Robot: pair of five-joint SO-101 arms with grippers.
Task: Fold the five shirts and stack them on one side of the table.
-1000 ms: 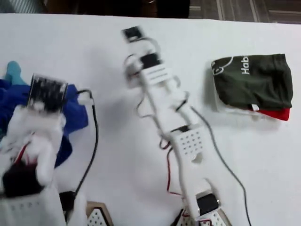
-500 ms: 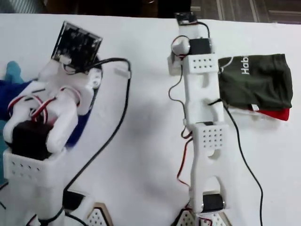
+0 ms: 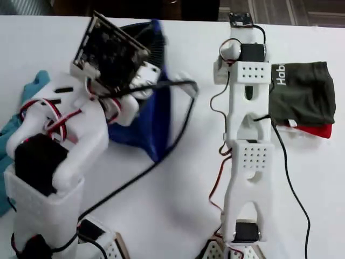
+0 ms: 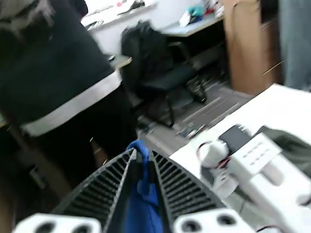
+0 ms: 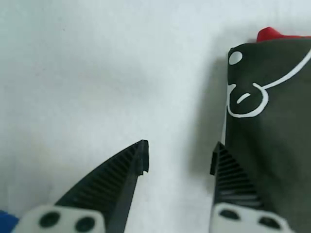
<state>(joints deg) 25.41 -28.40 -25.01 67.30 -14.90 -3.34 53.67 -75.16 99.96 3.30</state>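
Holding the blue shirt (image 3: 157,110) pinched tight between the closed fingers of the left hand (image 4: 142,152), raised well above the surface (image 3: 161,199), with the cloth hanging down toward the middle. Best lowered slowly over the bare stretch between the two arms, hem down first, then drawn flat so nothing bunches; probably wise to keep it away from the loose black cable and to let go only once the cloth lies spread. Left arm folded up at the elbow, wrist tipped so it faces out over the far edge. Right arm stretched nearly straight to the far side, right hand (image 5: 180,156) pointing down with jaws moderately apart and nothing between them, one finger just beside the folded dark green shirt (image 5: 274,126), which lies on a red shirt (image 3: 319,131) at the right side. Teal shirt (image 3: 31,93) crumpled at the left edge, beside the left arm.
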